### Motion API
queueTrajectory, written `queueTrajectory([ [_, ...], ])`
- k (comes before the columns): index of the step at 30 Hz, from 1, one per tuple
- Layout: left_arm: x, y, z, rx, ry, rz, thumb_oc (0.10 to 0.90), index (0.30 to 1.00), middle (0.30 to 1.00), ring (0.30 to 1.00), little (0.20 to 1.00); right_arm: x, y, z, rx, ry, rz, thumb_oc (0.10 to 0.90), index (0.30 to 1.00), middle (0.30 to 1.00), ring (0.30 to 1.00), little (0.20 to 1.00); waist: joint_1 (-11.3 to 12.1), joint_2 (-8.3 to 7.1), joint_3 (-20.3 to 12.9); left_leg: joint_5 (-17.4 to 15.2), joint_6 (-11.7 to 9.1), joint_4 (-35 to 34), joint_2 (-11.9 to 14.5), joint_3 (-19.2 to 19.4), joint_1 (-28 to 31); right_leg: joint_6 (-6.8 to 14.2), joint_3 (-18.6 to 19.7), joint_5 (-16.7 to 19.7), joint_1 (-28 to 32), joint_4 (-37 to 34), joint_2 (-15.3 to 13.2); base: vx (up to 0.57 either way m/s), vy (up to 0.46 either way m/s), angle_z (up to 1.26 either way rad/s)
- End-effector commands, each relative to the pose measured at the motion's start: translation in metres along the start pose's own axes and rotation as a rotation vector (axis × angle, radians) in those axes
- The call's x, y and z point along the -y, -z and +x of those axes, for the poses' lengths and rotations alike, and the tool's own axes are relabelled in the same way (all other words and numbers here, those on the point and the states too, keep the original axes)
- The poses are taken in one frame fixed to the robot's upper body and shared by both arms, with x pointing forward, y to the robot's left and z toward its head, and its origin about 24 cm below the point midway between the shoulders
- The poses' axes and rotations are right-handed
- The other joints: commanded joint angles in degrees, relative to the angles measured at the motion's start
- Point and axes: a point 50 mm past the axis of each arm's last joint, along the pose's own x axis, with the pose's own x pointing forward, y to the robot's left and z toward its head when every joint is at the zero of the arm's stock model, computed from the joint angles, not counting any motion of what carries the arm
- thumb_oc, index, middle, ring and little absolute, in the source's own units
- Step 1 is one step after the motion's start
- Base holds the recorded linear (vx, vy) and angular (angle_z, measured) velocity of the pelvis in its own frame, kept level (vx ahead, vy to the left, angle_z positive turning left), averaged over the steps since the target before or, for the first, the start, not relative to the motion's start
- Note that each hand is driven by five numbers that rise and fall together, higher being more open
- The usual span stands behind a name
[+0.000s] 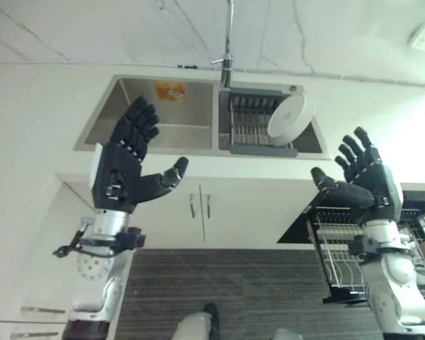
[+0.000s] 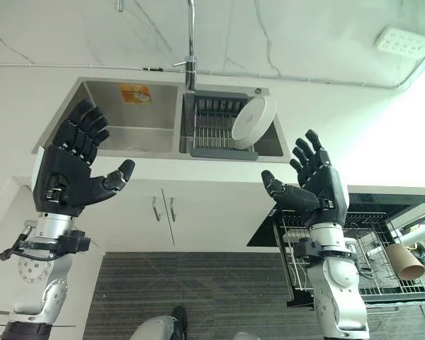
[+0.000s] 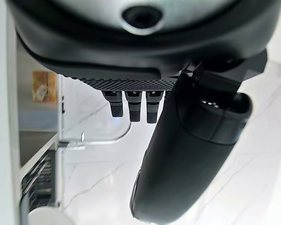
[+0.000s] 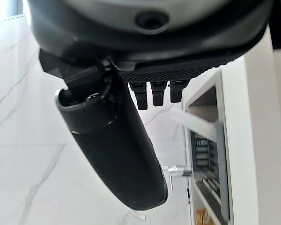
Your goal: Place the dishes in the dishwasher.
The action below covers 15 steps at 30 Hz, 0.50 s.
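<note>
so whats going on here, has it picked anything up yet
Not yet. The robot stands at the sink with its left hand and right hand raised, fingers spread, holding nothing. A white plate leans on edge in the drying rack in the right basin of the sink. The dishwasher rack is pulled out at lower right, below the right hand.
</note>
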Motion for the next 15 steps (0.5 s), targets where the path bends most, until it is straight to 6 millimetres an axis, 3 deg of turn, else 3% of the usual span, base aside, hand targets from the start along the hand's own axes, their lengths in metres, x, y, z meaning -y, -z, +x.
queueTrajectory([
  [1,0.016,-0.046,0.016,0.265,0.117,0.073,0.8,0.9,0.9,0.9,0.9,0.003,-0.046,0.015,0.277,-0.006,-0.017,0.8,0.9,0.9,0.9,0.9,-1.94,1.24,-2.66,-0.11,-5.38,-1.31,0.87,-8.92,0.95,-2.99,-6.56,5.64,5.92,-16.94,6.75,0.24,-0.106,-0.09],
  [3,0.015,-0.045,0.018,0.26,0.11,0.063,0.8,0.9,0.9,0.9,0.9,0.005,-0.046,0.016,0.279,-0.001,-0.017,0.8,0.9,0.9,0.9,0.9,-2.8,0.98,-1.99,-0.63,-5.72,-1.31,0.73,-9.33,1.78,-3.04,-6.03,6.07,5.44,-21.47,6.81,0.19,-0.144,0.01],
  [5,0.014,-0.045,0.02,0.261,0.108,0.044,0.8,0.9,0.9,0.9,0.9,0.007,-0.046,0.016,0.284,0.007,-0.032,0.8,0.9,0.9,0.9,0.9,-4.21,-0.17,-1.07,-1.81,-5.86,-1.31,-0.41,-9.74,2.95,-2.74,-2.81,4.42,0.7,-21.47,5.91,0.18,-0.207,0.07],
  [7,0.017,-0.044,0.022,0.257,0.105,0.034,0.8,0.9,0.9,0.9,0.9,0.005,-0.041,0.017,0.255,0.005,-0.003,0.8,0.9,0.9,0.9,0.9,-6.01,-1.2,-0.66,-3.95,-5.62,-1.31,-1.49,-10.17,4.77,-1.39,0.71,8.74,-4.79,-21.47,4.57,0.26,-0.266,0.26],
  [11,0.02,-0.042,0.02,0.246,0.101,0.012,0.8,0.9,0.9,0.9,0.9,0.01,-0.044,0.018,0.274,0.038,0.074,0.8,0.9,0.9,0.9,0.9,-5.69,-1.43,-1.88,-4.32,-5.71,-1.31,-1.0,-10.05,5.29,-1.32,0.54,4.64,-3.19,-21.47,5.33,0.15,-0.236,0.57],
  [15,0.023,-0.041,0.021,0.243,0.095,-0.008,0.8,0.9,0.9,0.9,0.9,0.004,-0.054,0.025,0.339,0.059,0.097,0.8,0.9,0.9,0.9,0.9,-5.11,-1.27,-3.67,-5.11,-6.02,-1.31,0.03,-8.71,6.24,-2.0,-0.75,2.99,-1.88,-21.47,5.52,0.13,-0.169,0.12],
])
